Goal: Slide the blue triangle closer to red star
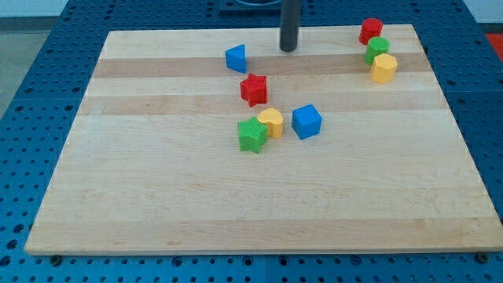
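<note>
My tip (pixel 288 49), a bare rod w/ nothing held, stood apart to the view's right of the blue triangle (pixel 236 58); red star (pixel 254 89) sat just below-right of the triangle.

Blue triangle (pixel 236 58) near red star (pixel 254 90)

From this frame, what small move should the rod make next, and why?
Probably shift my tip toward the view's left, to just above the blue triangle. The tip stands to the triangle's right, apart from it, while the red star lies below and slightly right of the triangle. A push from the upper left would send it toward the star.
</note>
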`<state>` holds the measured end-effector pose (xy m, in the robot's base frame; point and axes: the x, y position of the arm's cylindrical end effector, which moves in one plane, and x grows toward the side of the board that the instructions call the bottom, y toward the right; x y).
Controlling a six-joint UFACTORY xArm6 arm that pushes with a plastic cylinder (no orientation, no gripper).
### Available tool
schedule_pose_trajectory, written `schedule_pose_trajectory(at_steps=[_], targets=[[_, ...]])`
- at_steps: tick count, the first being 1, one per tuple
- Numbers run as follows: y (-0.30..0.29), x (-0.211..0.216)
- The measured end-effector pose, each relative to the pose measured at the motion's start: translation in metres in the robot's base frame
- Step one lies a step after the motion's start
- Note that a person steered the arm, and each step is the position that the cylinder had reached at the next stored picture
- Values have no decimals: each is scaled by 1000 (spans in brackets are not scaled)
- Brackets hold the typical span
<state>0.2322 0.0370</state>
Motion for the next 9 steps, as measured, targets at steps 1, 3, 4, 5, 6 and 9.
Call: schedule_pose_trajectory(at_steps=[1,3,4,5,6,9], targets=[[-48,-10],[-111,12],[-113,31],[-111,40],[-98,44],[-34,52]])
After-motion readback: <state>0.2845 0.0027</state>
